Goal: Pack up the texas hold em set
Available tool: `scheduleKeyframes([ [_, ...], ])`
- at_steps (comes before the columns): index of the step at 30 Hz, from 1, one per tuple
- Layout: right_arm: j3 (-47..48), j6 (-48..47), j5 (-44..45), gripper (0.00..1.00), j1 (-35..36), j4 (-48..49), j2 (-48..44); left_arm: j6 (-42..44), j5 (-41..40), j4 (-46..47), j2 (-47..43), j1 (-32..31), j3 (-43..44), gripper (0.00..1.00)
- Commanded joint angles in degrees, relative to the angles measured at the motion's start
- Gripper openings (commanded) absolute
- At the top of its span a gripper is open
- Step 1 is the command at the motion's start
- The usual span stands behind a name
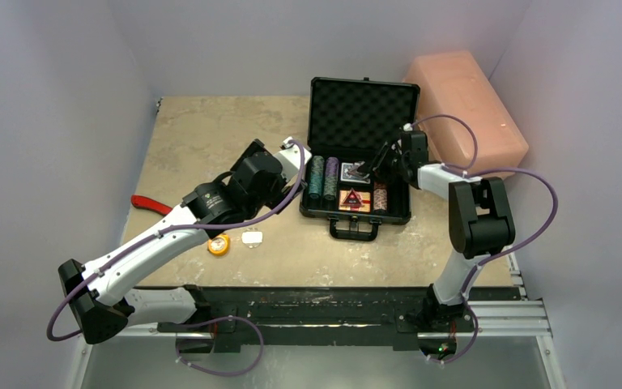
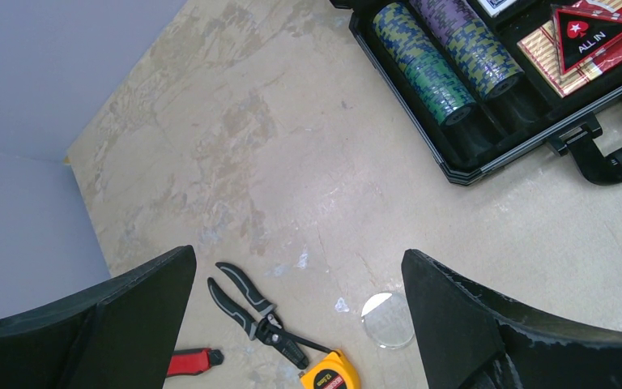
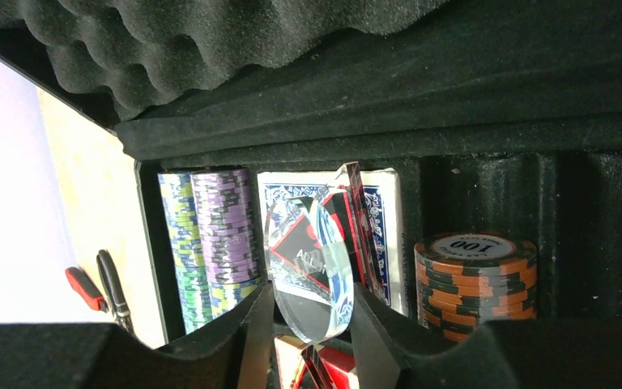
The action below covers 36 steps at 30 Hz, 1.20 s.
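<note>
Texas hold em set (image 1: 360, 190) packing looks to be at the point of seating one clear disc (image 3: 308, 267). The right gripper (image 3: 312, 324) is opening to release the disc, still upright low inside the open briefcase (image 1: 356, 217), which sits toward the far side of the table, just in front of the blue-backed card deck (image 3: 385, 215). To do this well, I would bring the disc down into a free part of the dark, felt-like tray beside the cards. Its rim should touch first, and the fingers should part only once it is supported, because smooth, glossy plastic can slip between hard pads or roll on its edge. Ridged purple chips (image 3: 225, 235) and teal chips (image 3: 180, 243) lie in rows on one side, and a short stack of brown chips (image 3: 474, 284) stands on the other. Dimpled egg-crate foam (image 3: 251, 32) lines the raised lid. The left gripper (image 2: 300, 316) hangs with its jaws wide apart, holding nothing, above the mottled table (image 2: 291, 162). A second disc (image 2: 387, 319) lies flat there, near a tape measure (image 2: 330, 377) and pliers (image 2: 255, 312).
</note>
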Motion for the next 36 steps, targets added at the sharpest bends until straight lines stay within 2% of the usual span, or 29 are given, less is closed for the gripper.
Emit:
scheduleKeyframes([
  [1,3.14,-2.75,2.0,0.46,-0.26,-3.96,0.8,0.73,0.25,1.78,0.09,-0.12,0.05,0.99],
  [9,5.74,-4.28,5.29,0.52,-0.29,-9.6,-0.08,0.68,0.48,1.68,0.12,-0.17,0.09,0.99],
  [15,6.07,-4.77,5.96,0.53,-0.27,-10.9,-0.3,0.59,0.66,1.5,0.06,-0.13,0.14,0.99],
  [36,6.34,-3.04,3.94,0.34,0.36,-8.07,0.46,0.59,0.76,1.28,0.3,-0.12,0.27,0.99],
])
